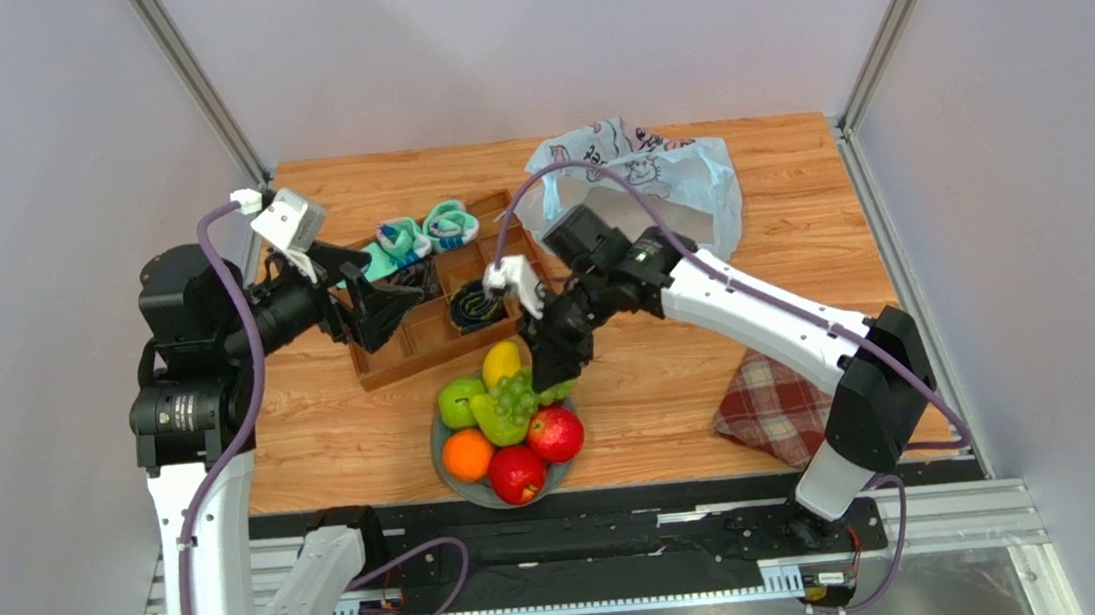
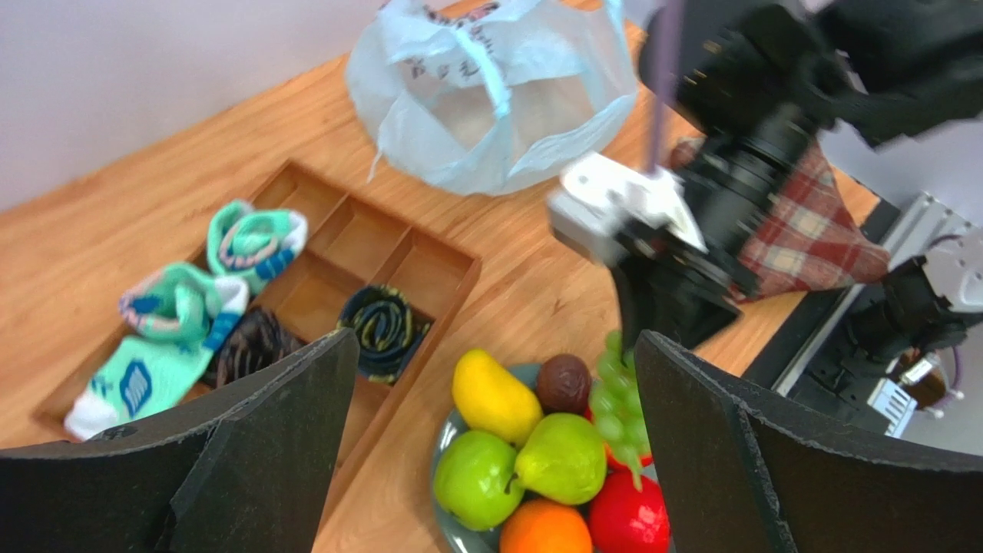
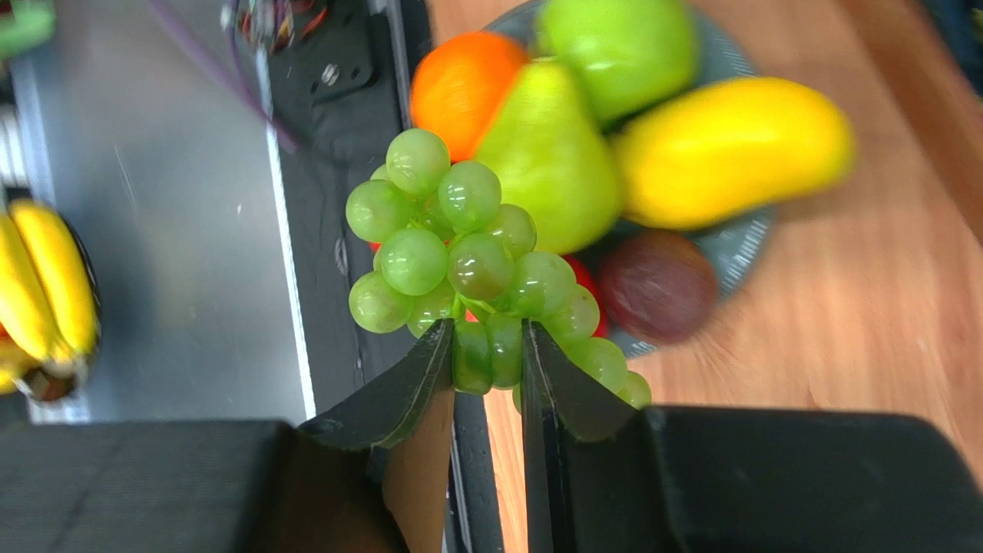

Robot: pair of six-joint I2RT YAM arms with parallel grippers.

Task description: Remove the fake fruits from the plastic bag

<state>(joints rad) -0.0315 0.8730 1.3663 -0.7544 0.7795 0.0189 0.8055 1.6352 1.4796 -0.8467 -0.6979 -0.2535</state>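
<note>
Right gripper [image 3: 485, 346] is clamped on the grape bunch [image 3: 462, 254], which hangs over the fruit piled on the grey plate [image 1: 445, 476]: orange [image 1: 467, 454], mango [image 1: 502, 360], plum [image 2: 563, 383], green apple [image 1: 459, 401] and red apples [image 1: 555, 432]. Left gripper [image 2: 490, 357] stands with jaws wide apart and nothing between them, over the wooden tray [image 1: 407, 354] holding rolled socks [image 1: 449, 224]. The plastic bag [image 1: 647, 178] lies crumpled at the far edge of the table [image 1: 799, 193], well apart from the plate.

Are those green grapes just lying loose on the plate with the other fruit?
No, the right pincer has its two fingers clamped on one end of the grape bunch, as the right wrist view shows.
</note>
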